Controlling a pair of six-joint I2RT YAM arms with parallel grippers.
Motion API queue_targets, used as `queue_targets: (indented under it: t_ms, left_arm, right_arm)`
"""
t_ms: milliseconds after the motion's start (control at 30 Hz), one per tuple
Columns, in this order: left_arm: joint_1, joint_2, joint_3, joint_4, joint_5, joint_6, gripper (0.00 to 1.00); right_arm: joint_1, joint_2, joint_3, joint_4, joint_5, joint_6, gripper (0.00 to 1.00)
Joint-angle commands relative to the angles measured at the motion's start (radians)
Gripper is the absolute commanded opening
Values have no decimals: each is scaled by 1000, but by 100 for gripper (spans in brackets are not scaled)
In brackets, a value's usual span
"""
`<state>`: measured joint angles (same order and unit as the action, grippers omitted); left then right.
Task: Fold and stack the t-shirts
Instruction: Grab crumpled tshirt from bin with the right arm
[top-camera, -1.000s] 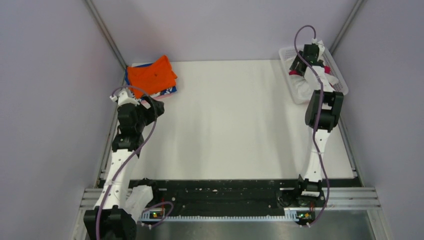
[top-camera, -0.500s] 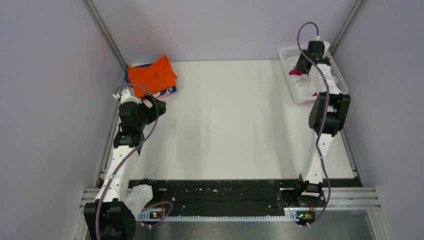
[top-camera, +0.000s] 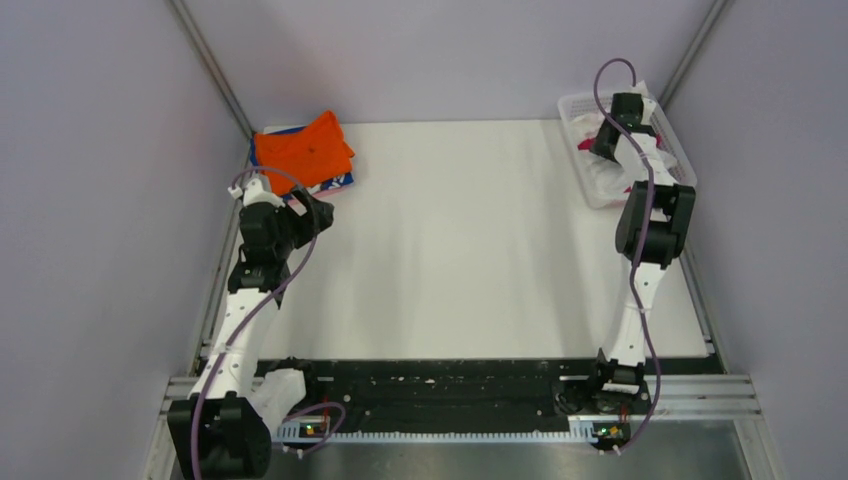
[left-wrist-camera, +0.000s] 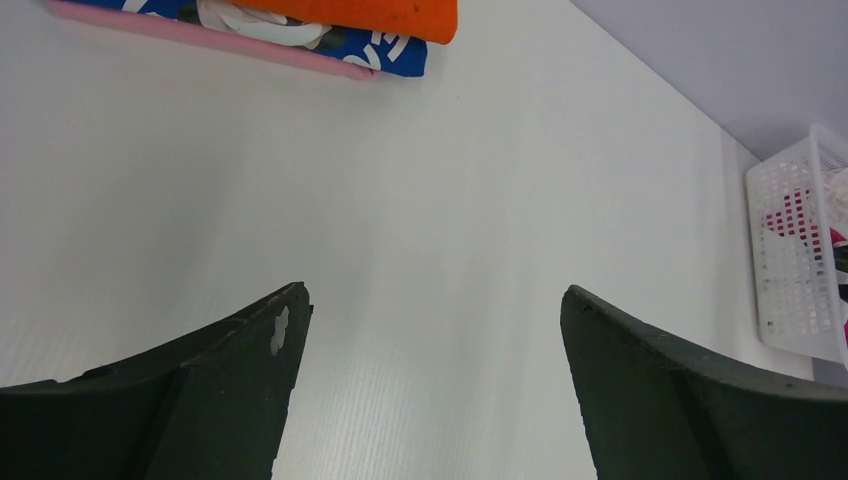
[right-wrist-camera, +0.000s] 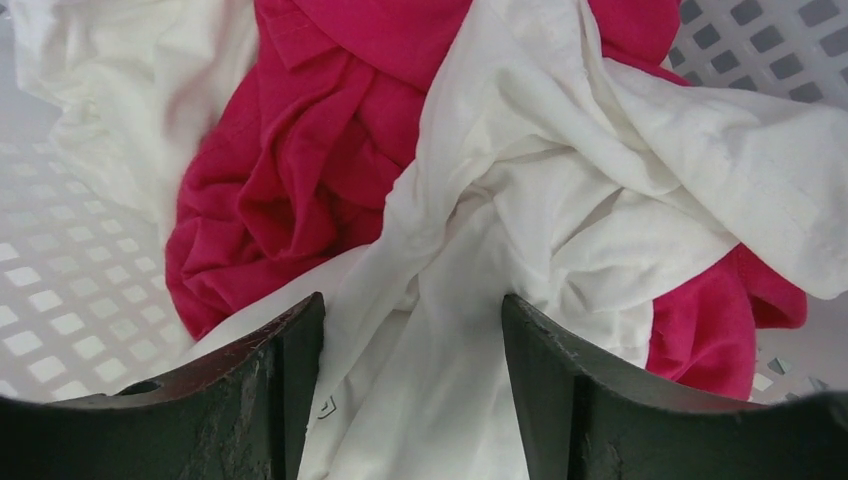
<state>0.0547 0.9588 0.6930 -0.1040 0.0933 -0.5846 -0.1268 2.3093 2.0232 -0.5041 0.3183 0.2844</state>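
Several folded tees sit in a stack (top-camera: 303, 152), yet a white tee (right-wrist-camera: 560, 230) and pink tee (right-wrist-camera: 300, 170) lie crumpled in the basket (right-wrist-camera: 40, 290), my right claw (right-wrist-camera: 412, 305) spread astride the white, my left claw (left-wrist-camera: 435, 292) spread and empty.

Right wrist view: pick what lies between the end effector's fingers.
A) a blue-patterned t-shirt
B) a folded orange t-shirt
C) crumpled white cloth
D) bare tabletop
C: crumpled white cloth runs between the fingers of the right end effector, with a magenta-pink t-shirt bunched around it in the white mesh basket.
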Motion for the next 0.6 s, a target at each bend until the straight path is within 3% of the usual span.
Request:
queue_targets:
  t_ms: [0, 67, 233, 267, 567]
  left_arm:
    - [2, -9, 22, 49, 3, 6, 99]
    - [2, -12, 20, 49, 4, 5, 99]
    - [1, -23, 19, 45, 2, 5, 99]
    - [2, -26, 19, 44, 2, 5, 99]
    - [1, -49, 13, 44, 8, 0, 99]
  right_arm:
    - [-22, 27, 24, -2, 43, 29, 62]
    - [-22, 28, 27, -2, 58, 30, 52]
    - [-23, -16, 24, 23, 64, 37, 4]
    - [-22, -31, 29, 28, 58, 40, 0]
    - [-22, -276, 4, 171, -1, 15, 0]
